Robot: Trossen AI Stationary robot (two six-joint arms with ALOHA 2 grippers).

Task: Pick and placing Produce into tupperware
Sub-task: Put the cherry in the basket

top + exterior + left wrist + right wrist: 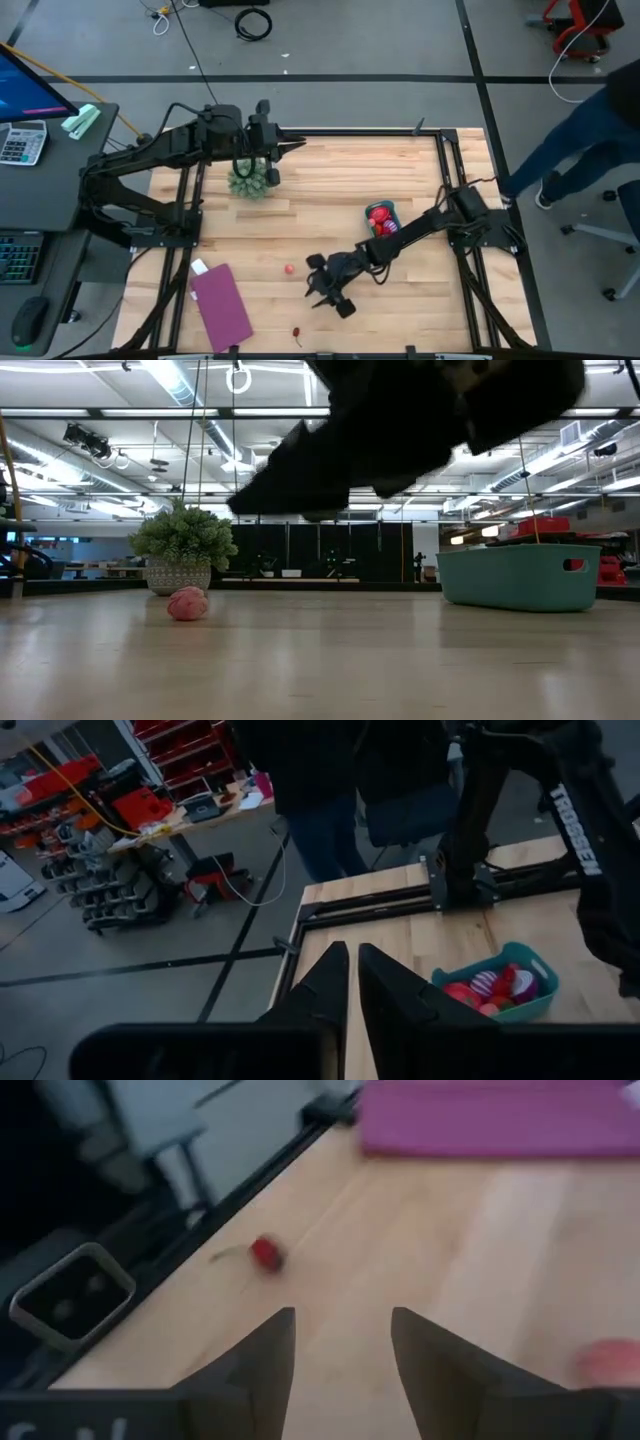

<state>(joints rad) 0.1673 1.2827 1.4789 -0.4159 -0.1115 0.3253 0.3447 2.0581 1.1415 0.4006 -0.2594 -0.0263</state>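
Note:
The teal tupperware [382, 203] stands right of the table's middle and holds red, pink and striped produce [490, 988]. A pink piece [288, 269] lies on the wood left of my right gripper [318, 292] and also shows in the low view [187, 603]. A small red piece with a thin stem [265, 1253] lies by the near edge [298, 332]. My right gripper [342, 1350] hovers open above the table, pointing toward that stemmed piece and touching nothing. My left gripper [283, 145] waits shut at the far edge, above the leafy clump.
A bushy green clump in a pot [250, 180] stands near the far left. A flat purple rectangle [220, 302] lies at the near left, close to the stemmed piece. A person [580, 130] stands beyond the table's right side. Bare wood lies between the tub and the clump.

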